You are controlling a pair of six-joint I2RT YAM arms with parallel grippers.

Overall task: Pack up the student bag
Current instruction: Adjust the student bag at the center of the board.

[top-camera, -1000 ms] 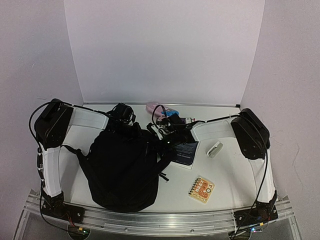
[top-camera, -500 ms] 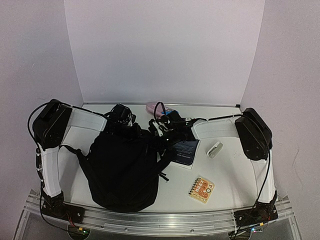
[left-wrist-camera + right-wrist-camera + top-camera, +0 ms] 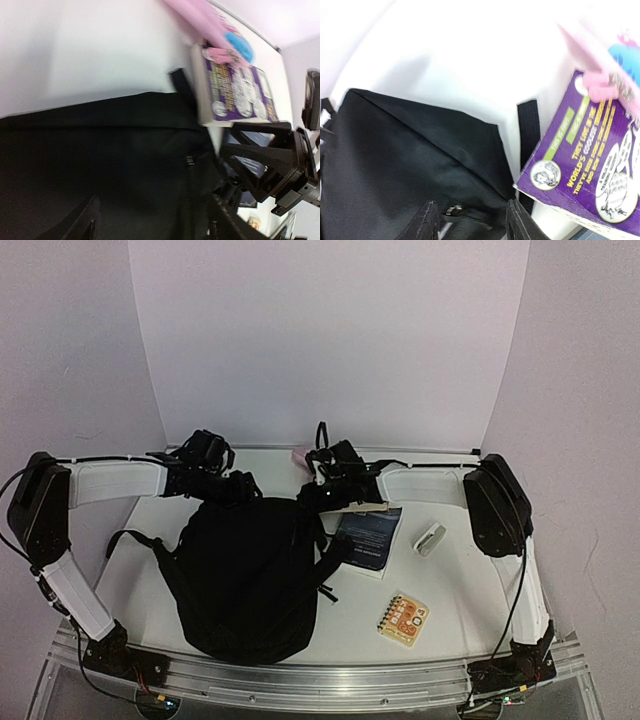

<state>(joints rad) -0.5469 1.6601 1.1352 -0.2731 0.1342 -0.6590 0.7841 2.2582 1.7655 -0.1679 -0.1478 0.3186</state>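
The student bag (image 3: 245, 580) is a large black backpack lying flat on the white table, left of centre, its mouth shut. My left gripper (image 3: 238, 490) hovers over the middle of its far edge. In the left wrist view this gripper (image 3: 152, 227) is open wide, with only black fabric (image 3: 100, 160) below it. My right gripper (image 3: 320, 492) is at the bag's far right corner. Its wrist view shows the right gripper (image 3: 471, 225) open above the bag (image 3: 405, 165), a small metal zipper pull (image 3: 452, 210) lying between the fingers, not gripped.
A purple book (image 3: 590, 165) and a pink case (image 3: 610, 55) lie just beyond the bag's far right corner. A dark blue booklet (image 3: 368, 538), a small white item (image 3: 430, 538) and an orange spiral notepad (image 3: 403, 618) lie to the bag's right. White walls enclose the table.
Both grippers have opened and let go of the bag's top edge. The left arm has swung out to the left and the right gripper has pulled back slightly; the bag's mouth has settled flat.
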